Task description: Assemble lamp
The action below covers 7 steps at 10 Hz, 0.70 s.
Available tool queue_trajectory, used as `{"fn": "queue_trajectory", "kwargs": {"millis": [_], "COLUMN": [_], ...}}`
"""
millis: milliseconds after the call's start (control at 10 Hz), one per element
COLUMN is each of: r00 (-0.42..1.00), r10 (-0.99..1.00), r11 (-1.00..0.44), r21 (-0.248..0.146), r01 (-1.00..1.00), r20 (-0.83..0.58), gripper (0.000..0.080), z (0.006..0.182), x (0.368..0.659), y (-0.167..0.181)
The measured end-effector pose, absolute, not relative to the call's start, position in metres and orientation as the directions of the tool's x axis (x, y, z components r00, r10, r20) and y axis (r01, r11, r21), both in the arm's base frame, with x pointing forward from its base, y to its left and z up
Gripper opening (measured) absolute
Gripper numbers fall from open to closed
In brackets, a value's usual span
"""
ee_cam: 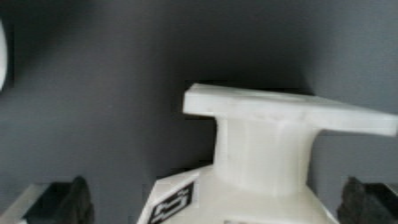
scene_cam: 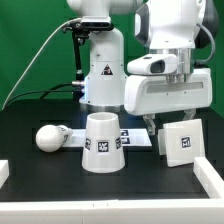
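The cone shade (scene_cam: 103,143) stands at the front centre with a tag facing the camera. The ball-headed bulb (scene_cam: 50,137) lies to its left in the exterior view. The squarish base block (scene_cam: 183,145) stands tilted on the right, tag facing the camera. My gripper (scene_cam: 165,128) hangs just above and behind the base block. In the wrist view a white tagged part, apparently the base block (ee_cam: 267,150), lies between my dark fingertips (ee_cam: 63,200). My gripper (ee_cam: 214,205) is open, its jaws well clear of the part on both sides.
The marker board (scene_cam: 137,136) lies flat behind the shade. The white robot pedestal (scene_cam: 103,70) stands at the back. White rails (scene_cam: 208,176) border the black table at front right and front left. A white edge (ee_cam: 4,60) shows at the side of the wrist view.
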<state>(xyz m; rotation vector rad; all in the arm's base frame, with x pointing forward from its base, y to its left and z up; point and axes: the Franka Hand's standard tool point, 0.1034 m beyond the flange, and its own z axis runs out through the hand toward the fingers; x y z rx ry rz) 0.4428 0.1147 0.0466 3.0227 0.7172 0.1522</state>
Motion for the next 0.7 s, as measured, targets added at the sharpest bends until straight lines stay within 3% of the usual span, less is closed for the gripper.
{"fn": "queue_trajectory", "kwargs": {"millis": [700], "r00": [0.906], "r10": [0.413], "r11": [-0.911], "r21": [0.060], "r01": [0.409], "r20": [0.094], "gripper": [0.0698], "z": [0.030], "x": [0.451], "y": [0.125]}}
